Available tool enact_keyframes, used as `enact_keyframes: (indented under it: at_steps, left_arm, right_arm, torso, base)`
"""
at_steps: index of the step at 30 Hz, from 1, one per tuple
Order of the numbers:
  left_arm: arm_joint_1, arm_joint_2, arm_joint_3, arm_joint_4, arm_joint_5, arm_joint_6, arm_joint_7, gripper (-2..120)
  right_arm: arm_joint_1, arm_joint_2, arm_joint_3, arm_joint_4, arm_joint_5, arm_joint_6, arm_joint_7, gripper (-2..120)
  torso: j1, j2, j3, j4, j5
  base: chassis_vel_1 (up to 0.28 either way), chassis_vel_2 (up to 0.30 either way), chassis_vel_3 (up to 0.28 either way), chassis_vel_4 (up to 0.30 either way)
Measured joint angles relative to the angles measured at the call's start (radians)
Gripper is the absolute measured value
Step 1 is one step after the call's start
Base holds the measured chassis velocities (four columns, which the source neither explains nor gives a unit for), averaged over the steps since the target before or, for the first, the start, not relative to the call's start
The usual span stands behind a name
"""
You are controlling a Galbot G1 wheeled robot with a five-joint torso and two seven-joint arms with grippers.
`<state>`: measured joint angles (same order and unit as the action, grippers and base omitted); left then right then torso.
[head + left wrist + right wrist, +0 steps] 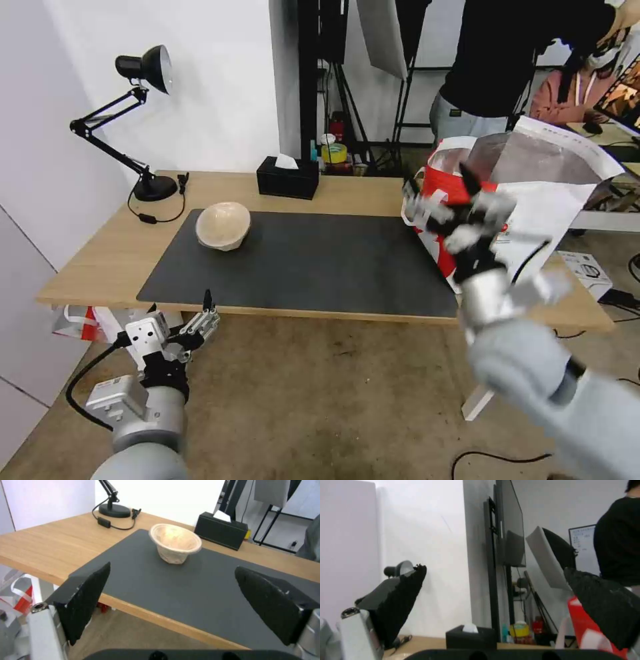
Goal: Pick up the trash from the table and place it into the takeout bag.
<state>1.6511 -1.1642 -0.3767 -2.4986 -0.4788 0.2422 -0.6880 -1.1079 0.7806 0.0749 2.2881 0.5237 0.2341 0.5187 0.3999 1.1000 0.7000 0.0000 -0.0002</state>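
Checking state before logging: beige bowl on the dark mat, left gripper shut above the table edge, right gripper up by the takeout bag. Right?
One error: the left gripper is open, per the left wrist view. The beige bowl is on the dark mat; the right gripper is by the takeout bag.

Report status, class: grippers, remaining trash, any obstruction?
Left gripper open, empty, above the table's front edge. Right gripper open, empty, raised beside takeout bag. Beige bowl on mat; path unobstructed.

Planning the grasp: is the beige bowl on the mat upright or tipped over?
Upright. The beige bowl stands on its narrow base on the dark mat, with its open rim facing up; it looks empty inside.
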Motion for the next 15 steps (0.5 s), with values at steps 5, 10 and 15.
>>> enact_keyframes:
  at_steps: [5,10,15]
  left_arm:
    - [-0.001,-0.003,0.003,0.004,0.001,0.000,0.001,100]
    - [-0.001,-0.002,0.003,0.003,-0.006,-0.001,0.001,100]
    - [0.004,-0.001,-0.001,0.001,-0.009,0.000,-0.001,100]
  right_arm:
    - [-0.110,0.032,-0.008,-0.002,-0.133,0.041,0.046,100]
    - [-0.242,0.082,-0.008,-0.023,-0.289,0.075,0.109,100]
    - [-0.305,0.117,-0.007,-0.052,-0.374,0.081,0.207,100]
  torso:
    - [0.000,0.000,0.000,0.0001,0.0001]
    - [0.000,0.000,0.000,-0.0001,-0.0001]
    - [0.000,0.000,0.000,0.0001,0.0001]
  base:
    - [0.000,0.000,0.000,0.000]
    - [0.000,0.000,0.000,0.000]
    - [0.000,0.000,0.000,0.000]
